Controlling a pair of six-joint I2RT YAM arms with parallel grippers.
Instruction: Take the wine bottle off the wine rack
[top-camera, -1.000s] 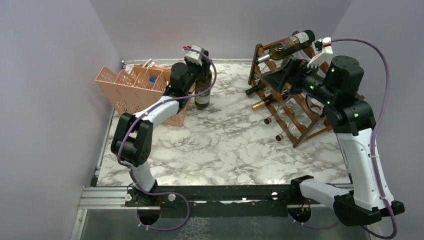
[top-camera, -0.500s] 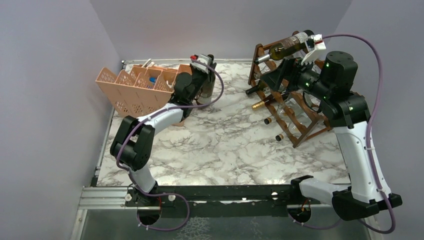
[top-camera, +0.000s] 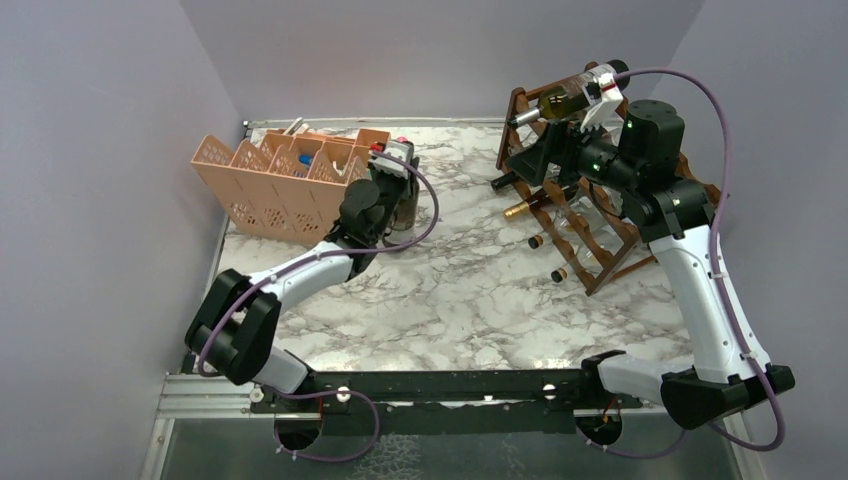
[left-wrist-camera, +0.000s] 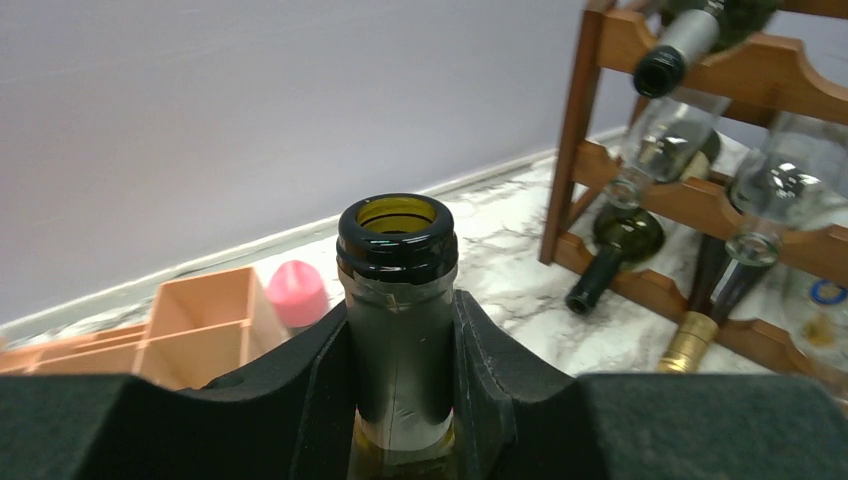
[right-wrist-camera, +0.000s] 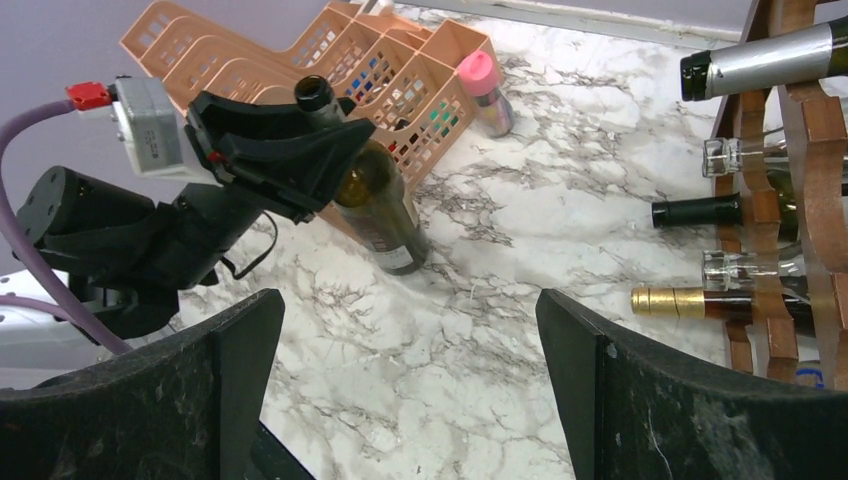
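Pulling wine bottle (right-wrist-camera: 378, 205) away from peach organiser (top-camera: 250, 180) with left gripper (left-wrist-camera: 400, 310) clamped on neck; easing wide-open right gripper (right-wrist-camera: 405, 320) slightly left and down near wine rack (top-camera: 600, 250), likely for another

dk red-brown wine rack (left-wrist-camera: 572, 140), peach organiser (top-camera: 255, 190), grey-veined white table (top-camera: 450, 290).

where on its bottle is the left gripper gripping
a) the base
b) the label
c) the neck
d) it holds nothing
c: the left wrist view shows the left gripper shut on either side of the bottle at its neck, just below the open mouth.
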